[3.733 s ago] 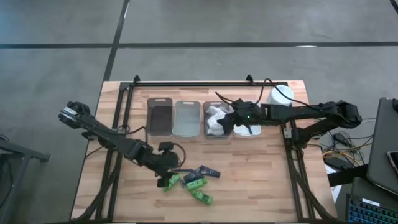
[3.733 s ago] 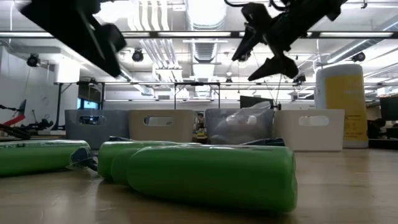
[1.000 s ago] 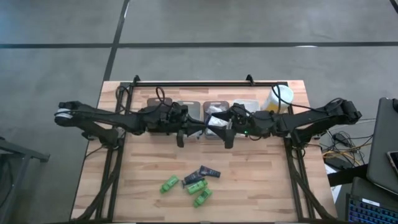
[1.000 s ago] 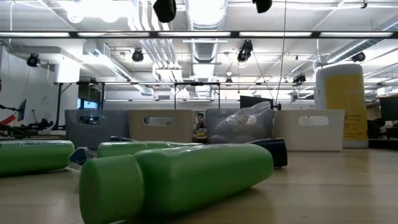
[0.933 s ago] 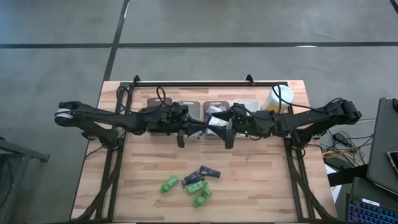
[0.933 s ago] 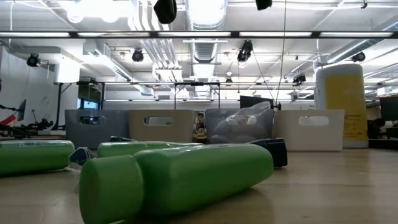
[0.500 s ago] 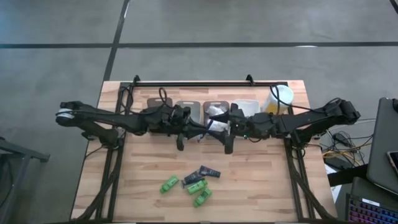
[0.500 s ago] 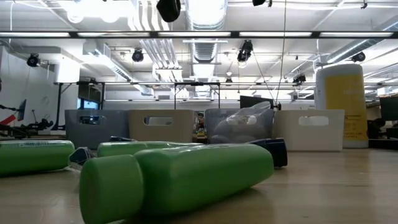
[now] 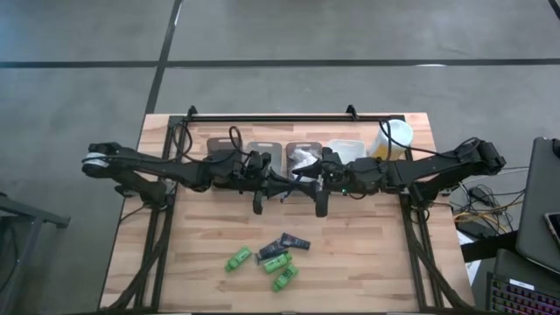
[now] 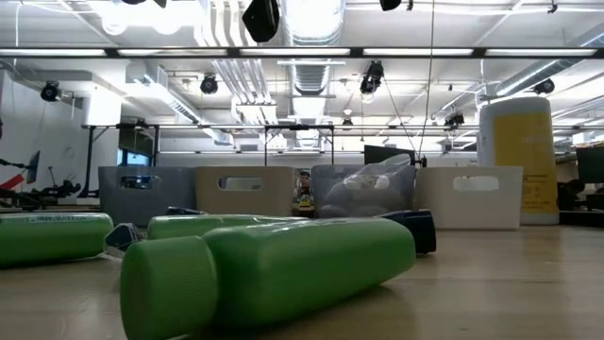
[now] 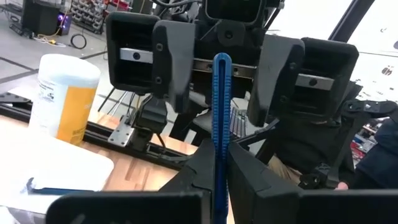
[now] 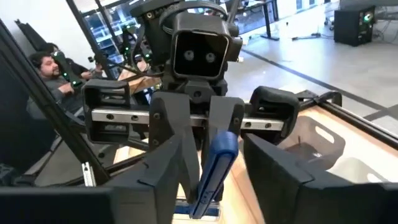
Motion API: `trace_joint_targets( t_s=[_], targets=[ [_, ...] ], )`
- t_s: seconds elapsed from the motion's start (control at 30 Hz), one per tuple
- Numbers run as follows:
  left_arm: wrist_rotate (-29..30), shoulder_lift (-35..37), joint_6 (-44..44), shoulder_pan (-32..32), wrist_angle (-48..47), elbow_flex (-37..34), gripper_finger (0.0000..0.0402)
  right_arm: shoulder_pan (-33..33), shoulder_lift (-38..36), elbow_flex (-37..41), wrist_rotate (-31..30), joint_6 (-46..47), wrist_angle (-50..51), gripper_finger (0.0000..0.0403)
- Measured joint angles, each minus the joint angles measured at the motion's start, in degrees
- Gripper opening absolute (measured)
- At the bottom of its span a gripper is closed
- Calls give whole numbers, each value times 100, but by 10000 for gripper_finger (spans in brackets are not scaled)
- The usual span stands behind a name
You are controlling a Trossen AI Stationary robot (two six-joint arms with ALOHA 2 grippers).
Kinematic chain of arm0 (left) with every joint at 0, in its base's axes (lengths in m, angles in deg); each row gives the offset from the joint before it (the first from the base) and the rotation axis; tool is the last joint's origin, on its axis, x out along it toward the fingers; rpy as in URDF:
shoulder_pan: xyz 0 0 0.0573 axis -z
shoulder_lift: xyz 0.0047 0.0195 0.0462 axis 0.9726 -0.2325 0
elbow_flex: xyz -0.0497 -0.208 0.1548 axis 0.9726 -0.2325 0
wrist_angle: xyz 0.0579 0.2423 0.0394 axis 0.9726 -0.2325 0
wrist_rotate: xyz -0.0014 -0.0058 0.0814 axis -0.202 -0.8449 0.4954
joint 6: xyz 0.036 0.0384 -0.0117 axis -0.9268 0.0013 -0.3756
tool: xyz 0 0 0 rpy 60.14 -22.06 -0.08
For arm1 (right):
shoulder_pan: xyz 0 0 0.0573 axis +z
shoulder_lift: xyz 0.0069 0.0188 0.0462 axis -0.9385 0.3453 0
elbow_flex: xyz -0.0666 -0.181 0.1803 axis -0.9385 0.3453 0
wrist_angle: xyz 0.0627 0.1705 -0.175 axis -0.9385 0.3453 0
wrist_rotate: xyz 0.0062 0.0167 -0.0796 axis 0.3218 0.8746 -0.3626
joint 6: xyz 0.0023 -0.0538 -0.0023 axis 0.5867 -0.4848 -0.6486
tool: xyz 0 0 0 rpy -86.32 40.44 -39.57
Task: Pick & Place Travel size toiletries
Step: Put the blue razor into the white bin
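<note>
High above the table's middle my two grippers face each other. My left gripper (image 11: pixel 219 163) is shut on a thin blue toiletry (image 11: pixel 221 106), seen edge-on. My right gripper (image 12: pixel 214 152) is open, one finger (image 11: pixel 173 59) on each side of the toiletry's free end (image 12: pixel 219 155), with gaps showing. In the high view they meet at the left gripper (image 9: pixel 278 181) and the right gripper (image 9: pixel 303 181). Green bottles (image 9: pixel 238 259) (image 9: pixel 283 278) and dark tubes (image 9: pixel 294 241) lie on the table near its front. My left gripper pinches the blue toiletry's end (image 11: pixel 219 149) between its two fingers. The fingers come level from the table's left and lie along it. The toiletry is lifted clear of the table, on edge, reaching toward my right gripper.
A row of trays (image 9: pixel 261 150) (image 9: pixel 346 149) stands at the far side, one holding white packets (image 9: pixel 304 157). A tall yellow cylinder (image 9: pixel 391 138) stands at the far right. A big green bottle (image 10: pixel 274 269) lies close to the low camera. A person (image 12: pixel 43 65) sits beyond the table.
My left gripper has moved a little toward the table's right, closer to my right gripper, now holding the blue toiletry. Both grippers have risen higher above the table. The green bottle nearest the low camera has turned.
</note>
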Motion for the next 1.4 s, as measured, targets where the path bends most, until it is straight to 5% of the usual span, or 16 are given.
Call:
trace_joint_targets(
  t_s=[0.57,1.0,1.4],
  targets=[
    [183,-1,-199,-17,98,0,34,-1,0,0,-39,378,82,25],
    [237,42,915,-13,-796,0,118,-7,-256,4,-890,477,1240,25],
    [218,43,1266,-13,-1213,0,125,-57,-529,7,-1722,1098,2569,30]
  ],
)
